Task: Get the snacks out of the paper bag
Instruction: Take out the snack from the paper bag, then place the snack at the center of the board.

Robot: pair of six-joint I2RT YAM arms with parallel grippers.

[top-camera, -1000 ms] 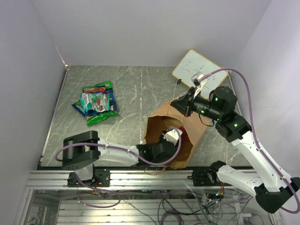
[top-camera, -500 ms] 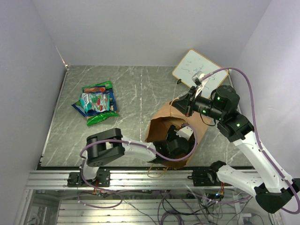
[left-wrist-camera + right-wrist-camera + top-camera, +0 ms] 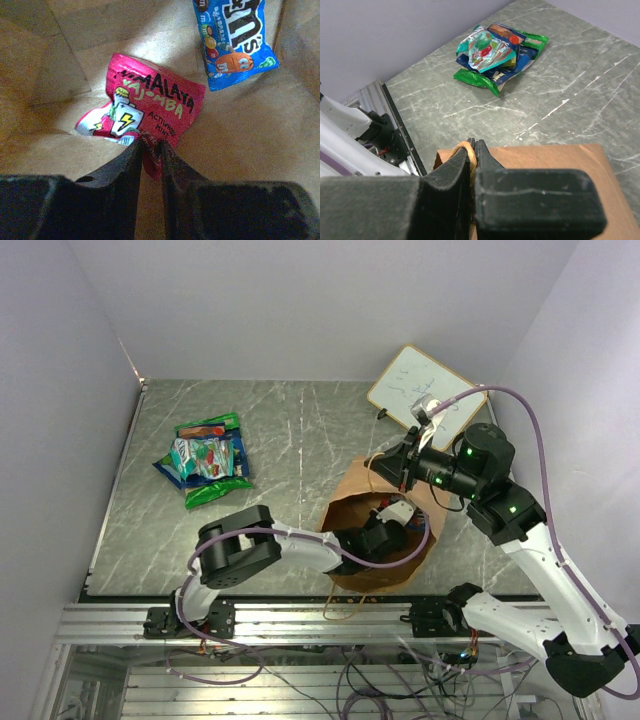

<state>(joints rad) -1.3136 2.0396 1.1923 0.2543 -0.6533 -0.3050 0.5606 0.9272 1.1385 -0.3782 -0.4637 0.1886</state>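
Note:
The brown paper bag [image 3: 352,480] stands near the table's front, its mouth facing up. My left gripper [image 3: 150,150] is deep inside it, closing on the corner of a red/pink snack packet [image 3: 145,112] lying on the bag's floor. A blue snack packet [image 3: 232,40] lies beyond it inside the bag. My right gripper [image 3: 472,150] is shut on the bag's twisted paper handle [image 3: 465,152] at the bag's far rim and holds it up. A pile of green and blue snack packets [image 3: 205,460] lies on the table at the left; it also shows in the right wrist view [image 3: 495,52].
A white writing board [image 3: 425,385] leans at the back right, just behind the right arm. The table's metal rail [image 3: 300,620] runs along the near edge. Walls close in on the left, the back and the right.
My left arm has reached further right and deeper into the bag. The bag's mouth has shifted right and stands more upright. The right gripper has barely moved.

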